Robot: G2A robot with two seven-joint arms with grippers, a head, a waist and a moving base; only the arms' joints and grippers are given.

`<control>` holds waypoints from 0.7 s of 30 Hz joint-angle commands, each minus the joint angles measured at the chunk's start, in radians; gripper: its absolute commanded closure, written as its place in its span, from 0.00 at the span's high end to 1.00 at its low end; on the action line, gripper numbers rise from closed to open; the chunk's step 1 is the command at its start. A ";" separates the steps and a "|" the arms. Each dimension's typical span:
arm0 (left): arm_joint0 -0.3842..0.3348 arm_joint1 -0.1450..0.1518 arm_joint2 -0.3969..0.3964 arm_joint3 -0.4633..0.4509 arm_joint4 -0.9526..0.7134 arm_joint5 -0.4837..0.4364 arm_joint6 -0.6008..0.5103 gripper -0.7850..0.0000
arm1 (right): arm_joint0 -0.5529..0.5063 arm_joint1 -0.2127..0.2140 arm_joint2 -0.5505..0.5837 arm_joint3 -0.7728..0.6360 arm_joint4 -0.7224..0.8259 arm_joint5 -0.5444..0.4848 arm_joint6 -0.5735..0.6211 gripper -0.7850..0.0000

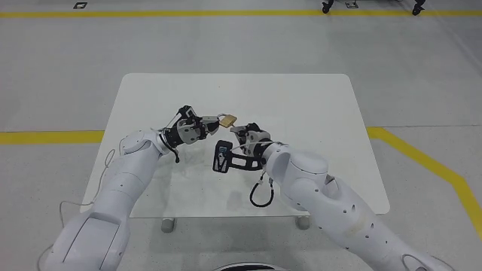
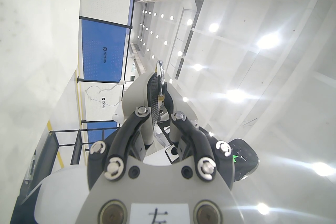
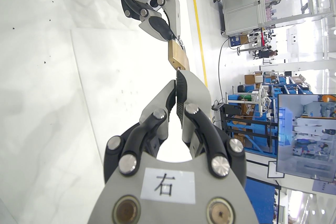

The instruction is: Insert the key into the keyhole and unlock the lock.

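Right wrist view: right gripper, clamped on the key, meets the keyhole end of the brass lock. The lock hangs over the table, its shackle pinched by the left gripper.

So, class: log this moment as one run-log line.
left end effector: shut on padlock | right end effector: shut on key | key: tip meets padlock base

Brass padlock aloft, held by its shackle — key stub touching its base.
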 commanded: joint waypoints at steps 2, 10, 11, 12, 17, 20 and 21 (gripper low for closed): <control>0.001 -0.001 -0.001 0.000 -0.002 0.003 -0.005 0.00 | -0.003 -0.001 0.004 -0.003 0.000 -0.006 -0.001 0.00; 0.001 -0.002 -0.006 0.004 -0.002 0.002 -0.009 0.00 | -0.020 -0.002 0.038 -0.018 0.032 0.008 -0.025 0.00; 0.000 -0.002 -0.009 0.006 -0.003 0.002 -0.010 0.00 | -0.031 -0.001 0.061 -0.027 0.066 0.013 -0.045 0.00; 0.000 -0.001 -0.011 0.007 -0.004 0.001 -0.014 0.00 | -0.042 0.001 0.082 -0.035 0.096 0.016 -0.063 0.00; 0.004 -0.002 -0.022 0.015 -0.032 0.020 -0.045 0.00 | -0.114 0.018 0.210 -0.063 0.246 -0.002 -0.188 0.00; -0.006 -0.003 -0.002 0.019 0.018 0.024 -0.046 0.00 | -0.143 0.022 0.278 -0.050 0.358 0.007 -0.281 0.00; -0.009 -0.003 0.003 0.018 0.033 0.016 -0.042 0.00 | -0.143 0.022 0.278 -0.050 0.358 0.007 -0.281 0.00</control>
